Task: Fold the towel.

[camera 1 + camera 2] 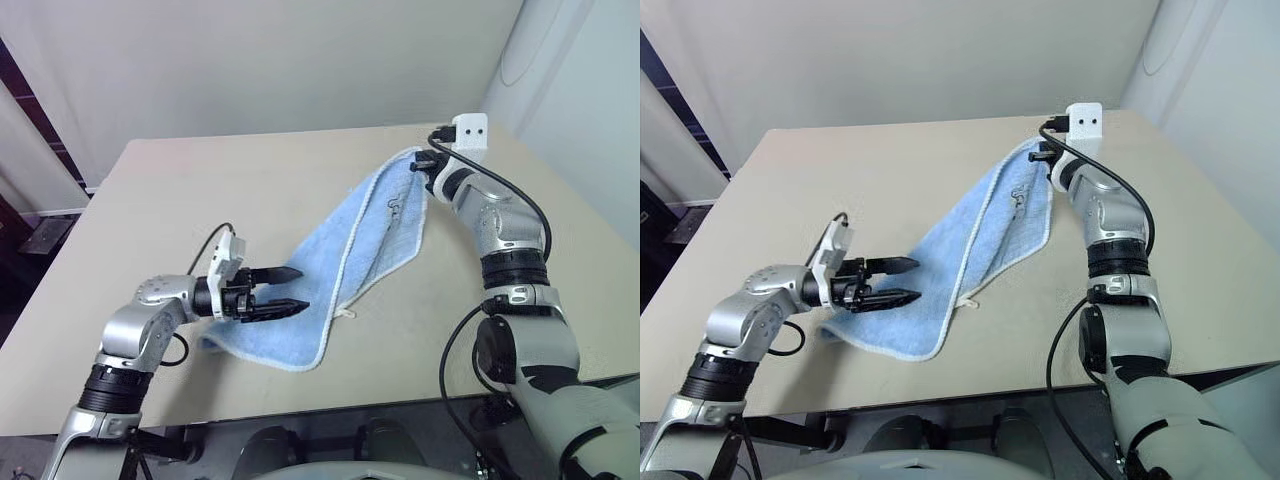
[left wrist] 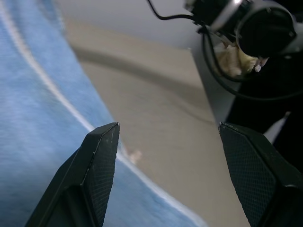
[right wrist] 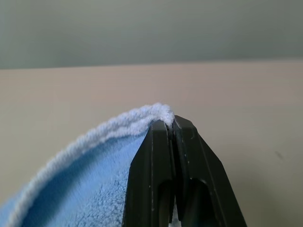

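Beige table (image 1: pixel 180 190); right gripper (image 3: pixel 171 124) pinches towel (image 1: pixel 340 270) corner, lifted. Left gripper (image 1: pixel 290 290) gapes above lower edge. Thin pinch could slip, dropping corner.

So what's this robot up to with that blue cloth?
It is folding a small light blue towel on a beige table. Its right claw is shut on the towel's far corner and holds it up off the table, so the cloth hangs slanted down to the near end, which rests on the table. Its left claw is open above that near end, gripping nothing.
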Controlling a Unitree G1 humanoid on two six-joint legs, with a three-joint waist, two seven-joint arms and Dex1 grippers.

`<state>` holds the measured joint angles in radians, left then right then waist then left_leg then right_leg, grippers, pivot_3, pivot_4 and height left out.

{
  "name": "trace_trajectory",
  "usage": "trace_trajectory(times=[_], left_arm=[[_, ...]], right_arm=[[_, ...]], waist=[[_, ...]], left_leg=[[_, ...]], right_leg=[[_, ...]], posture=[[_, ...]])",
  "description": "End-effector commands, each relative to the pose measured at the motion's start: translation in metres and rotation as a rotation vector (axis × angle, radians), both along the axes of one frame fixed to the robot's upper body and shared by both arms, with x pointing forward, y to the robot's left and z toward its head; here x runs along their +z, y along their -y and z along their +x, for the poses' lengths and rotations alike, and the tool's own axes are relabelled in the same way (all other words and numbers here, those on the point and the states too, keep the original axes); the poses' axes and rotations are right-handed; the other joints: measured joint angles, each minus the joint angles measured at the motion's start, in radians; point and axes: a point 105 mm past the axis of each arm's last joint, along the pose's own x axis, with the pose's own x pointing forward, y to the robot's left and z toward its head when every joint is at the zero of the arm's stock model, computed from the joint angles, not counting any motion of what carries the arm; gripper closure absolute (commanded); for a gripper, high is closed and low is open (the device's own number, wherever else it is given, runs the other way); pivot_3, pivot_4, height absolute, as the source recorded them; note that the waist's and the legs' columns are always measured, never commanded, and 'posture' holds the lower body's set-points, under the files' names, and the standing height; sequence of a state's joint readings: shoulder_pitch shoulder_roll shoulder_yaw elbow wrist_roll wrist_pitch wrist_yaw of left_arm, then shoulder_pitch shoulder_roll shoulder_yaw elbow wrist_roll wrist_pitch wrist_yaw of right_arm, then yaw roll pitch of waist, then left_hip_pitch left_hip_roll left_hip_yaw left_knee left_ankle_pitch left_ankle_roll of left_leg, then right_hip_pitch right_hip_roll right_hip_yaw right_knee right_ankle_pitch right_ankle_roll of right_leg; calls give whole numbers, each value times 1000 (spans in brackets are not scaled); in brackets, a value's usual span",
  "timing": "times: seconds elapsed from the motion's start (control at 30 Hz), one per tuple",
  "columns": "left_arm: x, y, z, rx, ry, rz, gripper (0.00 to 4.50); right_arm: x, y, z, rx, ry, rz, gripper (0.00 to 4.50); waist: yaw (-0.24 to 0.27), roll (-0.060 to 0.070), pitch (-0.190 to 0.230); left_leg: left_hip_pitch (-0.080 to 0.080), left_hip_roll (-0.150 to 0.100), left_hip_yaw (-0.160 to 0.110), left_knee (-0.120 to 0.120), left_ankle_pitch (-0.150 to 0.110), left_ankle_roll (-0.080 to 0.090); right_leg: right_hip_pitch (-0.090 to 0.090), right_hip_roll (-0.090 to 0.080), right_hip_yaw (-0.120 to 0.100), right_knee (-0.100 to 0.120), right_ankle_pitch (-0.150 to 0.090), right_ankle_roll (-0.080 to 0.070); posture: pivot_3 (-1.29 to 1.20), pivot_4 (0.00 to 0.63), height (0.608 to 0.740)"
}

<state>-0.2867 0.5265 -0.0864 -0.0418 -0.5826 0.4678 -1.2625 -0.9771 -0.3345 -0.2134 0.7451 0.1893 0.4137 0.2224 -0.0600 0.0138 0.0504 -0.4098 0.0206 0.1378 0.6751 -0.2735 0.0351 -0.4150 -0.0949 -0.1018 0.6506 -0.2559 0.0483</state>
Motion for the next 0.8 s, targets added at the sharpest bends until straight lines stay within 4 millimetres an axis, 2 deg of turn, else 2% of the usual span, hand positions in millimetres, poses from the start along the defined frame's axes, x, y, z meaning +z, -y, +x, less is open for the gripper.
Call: trace_trajectory(times=[0.03,0.2,0.3,0.5,0.7,0.8], left_arm=[[-11,5,-4,-23,15,46,975],[-37,10,-7,-34,-24,85,975],[-43,8,-10,-68,-65,104,975],[-34,11,-25,-157,-51,166,975],[-13,22,-19,-192,-56,187,975],[-17,14,-13,-197,-83,236,975]], right_arm=[[26,20,8,-110,81,-3,4476],[19,35,10,-176,64,-12,4476],[15,36,10,-186,59,-18,4476],[9,36,9,-198,51,-7,4476],[7,36,9,-197,48,-19,4476],[6,40,8,-206,45,-19,4476]], waist=[[-2,0,0],[-1,0,0],[-5,0,0],[-9,0,0],[-6,0,0],[-8,0,0]], left_leg=[[0,0,0,0,0,0],[0,1,0,0,0,1],[0,2,0,0,0,1],[1,6,0,0,0,1],[1,6,0,0,0,1],[1,6,0,0,0,1]], right_leg=[[0,0,0,0,0,0],[0,2,0,0,0,1],[0,4,1,0,0,1],[0,7,1,1,0,1],[0,7,2,0,0,1],[0,7,2,1,0,1]], posture=[[0,0,740],[0,0,740],[0,0,740],[0,0,740],[0,0,740],[0,0,740]])
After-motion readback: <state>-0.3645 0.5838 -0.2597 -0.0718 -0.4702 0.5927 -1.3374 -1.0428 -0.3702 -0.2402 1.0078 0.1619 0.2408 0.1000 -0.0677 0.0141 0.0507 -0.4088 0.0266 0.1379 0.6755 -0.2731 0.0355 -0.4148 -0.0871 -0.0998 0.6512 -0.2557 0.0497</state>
